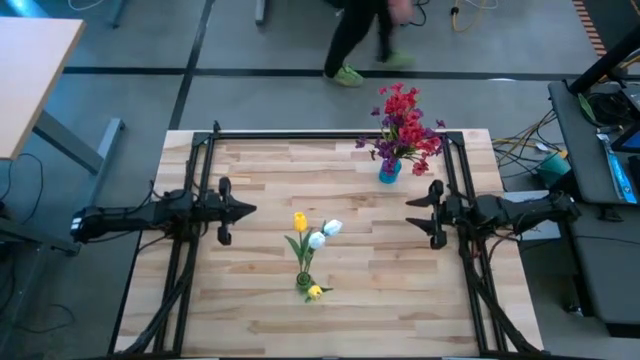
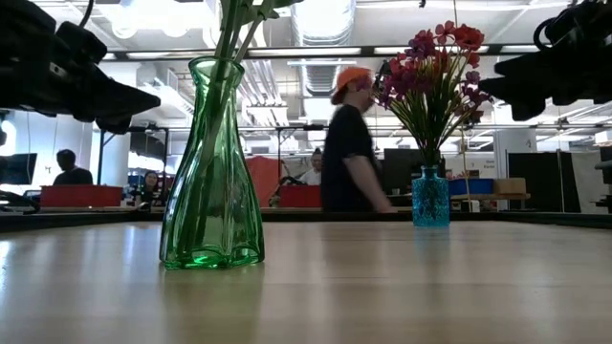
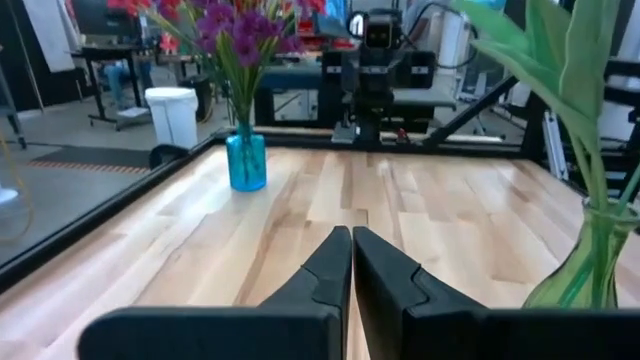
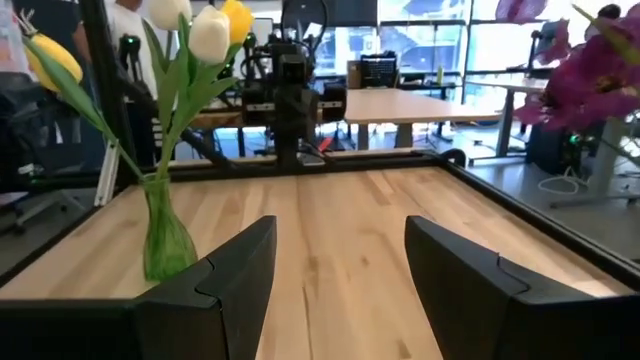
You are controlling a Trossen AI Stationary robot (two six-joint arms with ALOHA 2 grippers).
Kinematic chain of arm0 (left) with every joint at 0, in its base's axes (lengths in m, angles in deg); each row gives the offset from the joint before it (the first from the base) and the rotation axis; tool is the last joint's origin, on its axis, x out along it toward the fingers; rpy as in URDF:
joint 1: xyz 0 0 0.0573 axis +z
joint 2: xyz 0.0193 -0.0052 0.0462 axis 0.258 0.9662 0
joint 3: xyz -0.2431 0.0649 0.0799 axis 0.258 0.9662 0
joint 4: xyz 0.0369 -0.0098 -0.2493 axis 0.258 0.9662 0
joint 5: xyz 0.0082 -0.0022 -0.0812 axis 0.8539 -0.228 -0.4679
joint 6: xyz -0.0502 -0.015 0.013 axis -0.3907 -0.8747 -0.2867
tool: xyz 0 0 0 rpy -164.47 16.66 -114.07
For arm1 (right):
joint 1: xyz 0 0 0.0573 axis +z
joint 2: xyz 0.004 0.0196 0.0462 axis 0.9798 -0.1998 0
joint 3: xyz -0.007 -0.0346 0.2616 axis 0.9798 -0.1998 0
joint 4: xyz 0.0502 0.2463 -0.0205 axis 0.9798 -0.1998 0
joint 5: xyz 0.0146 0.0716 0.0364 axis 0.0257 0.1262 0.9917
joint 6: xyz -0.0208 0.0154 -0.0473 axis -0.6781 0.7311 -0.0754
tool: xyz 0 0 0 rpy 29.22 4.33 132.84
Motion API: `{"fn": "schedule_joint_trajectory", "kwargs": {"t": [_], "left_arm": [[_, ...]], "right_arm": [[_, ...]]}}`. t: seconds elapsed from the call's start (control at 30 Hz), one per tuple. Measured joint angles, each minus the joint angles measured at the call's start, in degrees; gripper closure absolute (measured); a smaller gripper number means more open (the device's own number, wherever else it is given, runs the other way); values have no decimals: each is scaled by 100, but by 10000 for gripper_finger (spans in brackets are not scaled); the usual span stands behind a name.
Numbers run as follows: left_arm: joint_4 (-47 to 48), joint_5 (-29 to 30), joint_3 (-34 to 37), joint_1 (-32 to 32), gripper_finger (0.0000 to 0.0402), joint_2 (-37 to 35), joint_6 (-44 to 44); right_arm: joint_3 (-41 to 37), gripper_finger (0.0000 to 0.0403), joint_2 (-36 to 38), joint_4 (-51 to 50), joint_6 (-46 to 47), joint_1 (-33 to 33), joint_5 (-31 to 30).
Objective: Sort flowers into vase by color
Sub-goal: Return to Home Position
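Red and purple flowers (image 1: 402, 125), blue vase (image 1: 389, 172), yellow and white tulips (image 1: 317, 240), green vase (image 2: 211, 172)

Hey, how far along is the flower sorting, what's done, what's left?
Sorting looks done: the red and purple flowers stand in the blue vase, the yellow and white tulips in the green vase, and no stem lies outside a vase. Nothing is in hand: the left gripper is shut, the right gripper open, both empty, each at its own side. Nothing seems left to sort.

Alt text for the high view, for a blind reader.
Blue vase of red and purple flowers at the table's far right; green vase of yellow and white flowers mid-table; left gripper and right gripper at either side.
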Motion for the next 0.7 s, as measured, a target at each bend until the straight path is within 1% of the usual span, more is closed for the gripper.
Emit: {"fn": "schedule_joint_trajectory", "kwargs": {"t": [0.7], "left_arm": [[0,33,-43,0,401,414,-1]], "right_arm": [[0,188,-66,-35,58,0,1]]}}
